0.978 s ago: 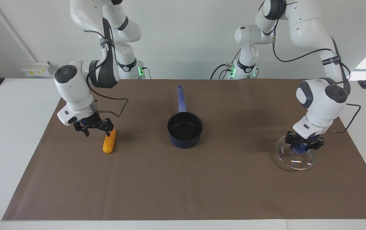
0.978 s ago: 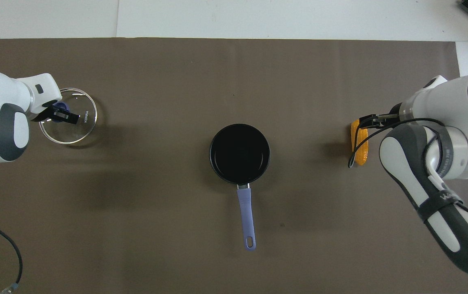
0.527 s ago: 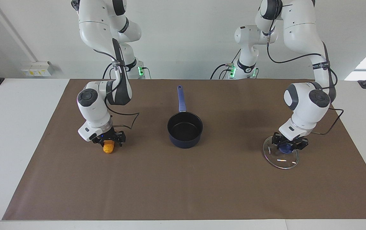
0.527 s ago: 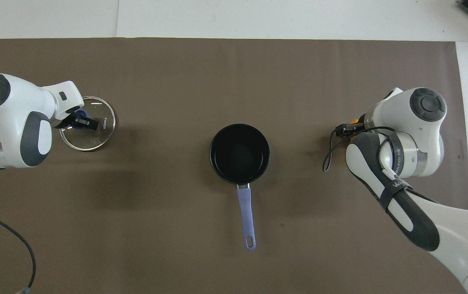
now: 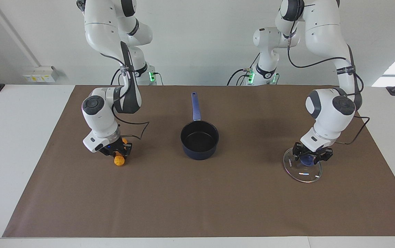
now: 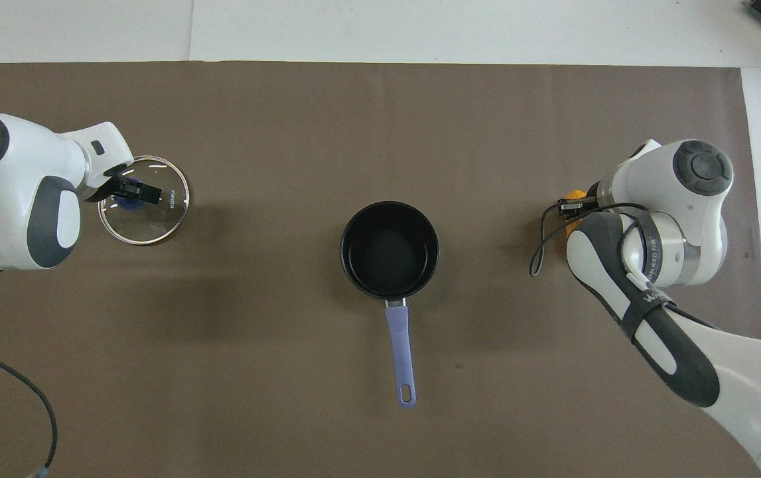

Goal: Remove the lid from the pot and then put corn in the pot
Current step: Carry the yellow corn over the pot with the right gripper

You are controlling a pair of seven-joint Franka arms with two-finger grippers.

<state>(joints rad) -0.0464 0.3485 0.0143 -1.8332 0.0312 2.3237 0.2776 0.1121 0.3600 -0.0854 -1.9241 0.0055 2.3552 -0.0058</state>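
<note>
The dark blue pot (image 5: 199,139) (image 6: 390,249) stands uncovered mid-mat, its long handle (image 5: 194,105) pointing toward the robots. The corn (image 5: 118,160) (image 6: 574,194) lies on the mat toward the right arm's end. My right gripper (image 5: 116,151) (image 6: 569,204) is shut around the cob's middle, and only the cob's ends show. The glass lid (image 5: 302,170) (image 6: 144,219) lies flat on the mat toward the left arm's end. My left gripper (image 5: 312,155) (image 6: 133,191) is open, low over the lid's blue knob (image 5: 307,159), which it does not hold.
A brown mat (image 5: 197,199) (image 6: 380,133) covers most of the white table (image 5: 14,137). A black cable (image 6: 539,245) loops from the right wrist just above the mat beside the corn.
The right gripper came down over the corn and closed on it. The left arm shifted the lid toward the pot, set it flat, then opened off the knob.
</note>
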